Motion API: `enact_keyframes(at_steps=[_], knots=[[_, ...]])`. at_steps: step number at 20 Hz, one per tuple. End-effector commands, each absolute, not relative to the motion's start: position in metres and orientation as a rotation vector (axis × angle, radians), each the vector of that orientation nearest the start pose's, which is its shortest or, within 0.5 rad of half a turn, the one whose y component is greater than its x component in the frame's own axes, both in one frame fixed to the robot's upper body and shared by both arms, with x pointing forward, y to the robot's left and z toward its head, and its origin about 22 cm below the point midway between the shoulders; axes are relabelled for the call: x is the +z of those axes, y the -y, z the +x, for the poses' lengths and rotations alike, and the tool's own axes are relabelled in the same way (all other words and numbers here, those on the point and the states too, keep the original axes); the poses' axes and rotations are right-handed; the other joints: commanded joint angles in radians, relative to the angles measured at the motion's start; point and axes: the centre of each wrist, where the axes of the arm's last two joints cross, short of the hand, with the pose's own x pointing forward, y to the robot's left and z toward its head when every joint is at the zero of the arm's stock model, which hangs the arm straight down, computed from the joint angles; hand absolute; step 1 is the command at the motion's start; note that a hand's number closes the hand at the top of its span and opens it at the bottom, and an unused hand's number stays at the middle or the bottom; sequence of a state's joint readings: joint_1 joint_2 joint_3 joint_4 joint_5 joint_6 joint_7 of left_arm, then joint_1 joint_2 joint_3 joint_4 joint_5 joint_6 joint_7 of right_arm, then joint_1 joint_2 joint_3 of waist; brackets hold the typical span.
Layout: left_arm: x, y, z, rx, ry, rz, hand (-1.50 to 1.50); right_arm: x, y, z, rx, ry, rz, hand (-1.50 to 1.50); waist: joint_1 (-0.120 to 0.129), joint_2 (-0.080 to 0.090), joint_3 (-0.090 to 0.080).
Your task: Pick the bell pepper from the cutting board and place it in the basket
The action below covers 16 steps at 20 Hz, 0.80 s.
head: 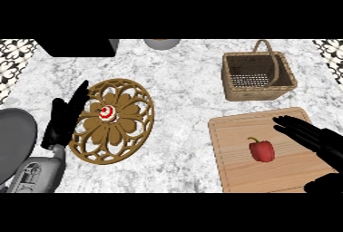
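Bell pepper (pixel 262 150) lying on cutting board (pixel 231 136), untouched.
Right hand (pixel 315 138) at its 3 o'clock, fingers straight and spread; basket (pixel 258 93) at 12 o'clock; left hand (pixel 61 122) relaxed, far at 9 o'clock.

Marble counter (pixel 181 81) w/ wicker basket (pixel 258 94), wooden cutting board (pixel 234 154), round carved trivet (pixel 129 105), dark box (pixel 77 47) at back.

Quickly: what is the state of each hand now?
Left hand: open, holding nothing.
Right hand: open, beside the bell pepper, not holding it.
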<state>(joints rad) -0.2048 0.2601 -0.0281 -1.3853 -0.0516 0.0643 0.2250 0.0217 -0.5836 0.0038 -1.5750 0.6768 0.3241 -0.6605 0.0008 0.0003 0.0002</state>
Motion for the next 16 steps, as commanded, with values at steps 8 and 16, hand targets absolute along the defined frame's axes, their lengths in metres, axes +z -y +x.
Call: enact_keyframes(at_steps=[8, 16], knots=[[0.036, -0.272, 0.300, -0.209, 1.354, 0.272, 0.00, 0.038, 0.338, 0.259, 1.438, 1.670, -0.325, -1.50, -0.001, 0.000, 0.000], [0.023, -0.273, 0.288, -0.208, 1.358, 0.259, 0.00, 0.004, 0.318, 0.244, 1.449, 1.641, -0.330, -1.50, -0.002, -0.001, 0.000]])
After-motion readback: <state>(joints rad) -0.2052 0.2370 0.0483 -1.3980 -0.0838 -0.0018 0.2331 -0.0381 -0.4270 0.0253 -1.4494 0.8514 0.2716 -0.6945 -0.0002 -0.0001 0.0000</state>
